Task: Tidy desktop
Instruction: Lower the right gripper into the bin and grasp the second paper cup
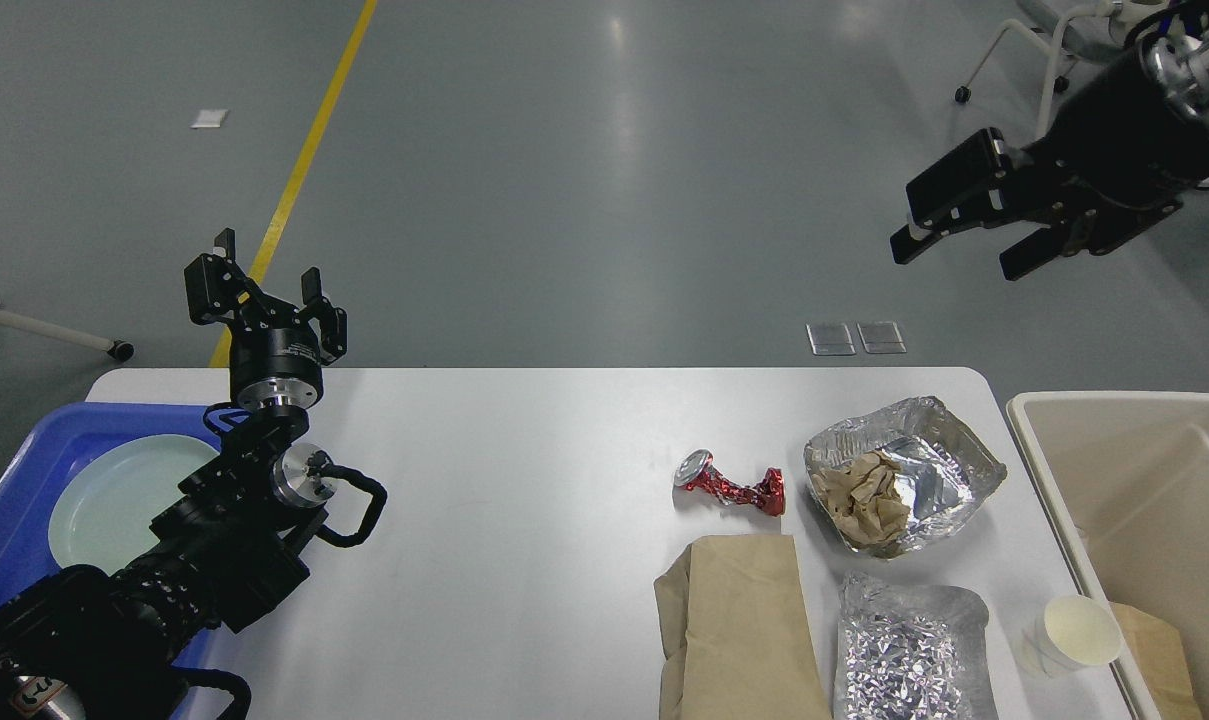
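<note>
My left tool [264,285] hangs over the far left edge of the large light grey-white counter [524,520], fingers spread, holding nothing. My right tool [949,240] sits high at the far right, off the counter, fingers spread and empty. On the counter's right half lie a crushed red metal can [732,486], a foil tray [904,480] holding crumpled brown paper [864,500], a flat brown paper bag [744,625] and a crumpled foil sheet [909,650].
</note>
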Robot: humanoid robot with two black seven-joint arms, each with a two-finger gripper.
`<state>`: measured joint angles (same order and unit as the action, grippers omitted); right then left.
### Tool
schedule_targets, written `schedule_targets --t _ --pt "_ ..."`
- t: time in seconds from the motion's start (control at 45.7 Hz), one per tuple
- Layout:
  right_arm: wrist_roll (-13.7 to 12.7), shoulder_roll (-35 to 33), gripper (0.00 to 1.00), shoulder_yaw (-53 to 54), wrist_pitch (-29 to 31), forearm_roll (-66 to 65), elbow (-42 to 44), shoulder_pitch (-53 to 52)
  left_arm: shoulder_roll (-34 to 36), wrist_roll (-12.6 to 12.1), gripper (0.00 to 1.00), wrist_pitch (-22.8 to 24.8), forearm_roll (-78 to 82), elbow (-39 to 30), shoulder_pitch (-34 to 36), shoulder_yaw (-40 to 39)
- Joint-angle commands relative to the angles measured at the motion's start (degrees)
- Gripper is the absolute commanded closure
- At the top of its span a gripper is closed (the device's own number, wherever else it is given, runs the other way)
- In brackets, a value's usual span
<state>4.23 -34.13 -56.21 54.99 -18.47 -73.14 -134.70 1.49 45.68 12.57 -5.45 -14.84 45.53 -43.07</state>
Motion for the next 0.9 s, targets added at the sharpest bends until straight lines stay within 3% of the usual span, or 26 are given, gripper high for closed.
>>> schedule_targets --t 0.0,0.219,0.526,0.876 --pt "-0.54 0.21 0.00 -0.04 0.01 1.68 -0.16 -0.12 0.00 0.03 0.00 0.00 0.00 0.08 0.00 0.00" --pt "-4.14 -0.14 0.00 -2.33 0.01 2.12 4.14 9.80 0.00 0.03 0.00 0.00 0.00 -0.01 0.00 0.00" --pt "-4.23 -2.96 0.00 -1.98 0.01 4.49 16.71 29.14 0.00 0.03 0.00 0.00 0.00 -0.01 0.00 0.00" --pt "-4.32 -4.54 0.00 -1.71 0.01 11.44 17.68 43.55 0.00 0.03 0.00 0.00 0.00 0.08 0.00 0.00"
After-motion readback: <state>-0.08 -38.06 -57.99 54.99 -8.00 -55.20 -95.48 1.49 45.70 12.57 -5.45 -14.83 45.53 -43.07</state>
